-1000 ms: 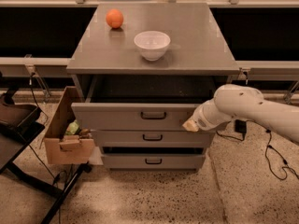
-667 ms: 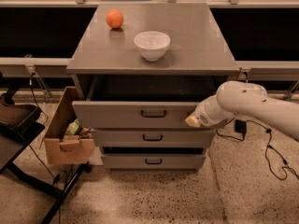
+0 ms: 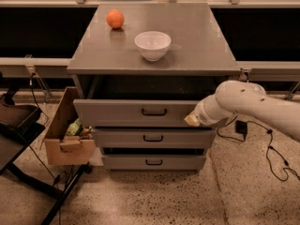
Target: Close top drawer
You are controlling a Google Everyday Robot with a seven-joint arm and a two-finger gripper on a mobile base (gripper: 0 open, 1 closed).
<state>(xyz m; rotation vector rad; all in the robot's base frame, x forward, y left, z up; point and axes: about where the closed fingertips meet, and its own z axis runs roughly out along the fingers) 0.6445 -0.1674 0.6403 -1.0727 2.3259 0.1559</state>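
Speckled floor [image 3: 154,196] is left open before the grey cabinet [image 3: 197,46], with a cardboard box [image 3: 61,146] set close at its left and a black cable [image 3: 269,131] laid at the right. The top drawer [image 3: 117,112] is seen pulled partway out. The gripper [image 3: 192,120] is held at the right end of that drawer's front panel, seemingly touching it; whether it is spread or pressed together cannot be told.

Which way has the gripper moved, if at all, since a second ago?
Yes, the gripper moved slightly up, away from the middle drawer, at the top drawer's right end.
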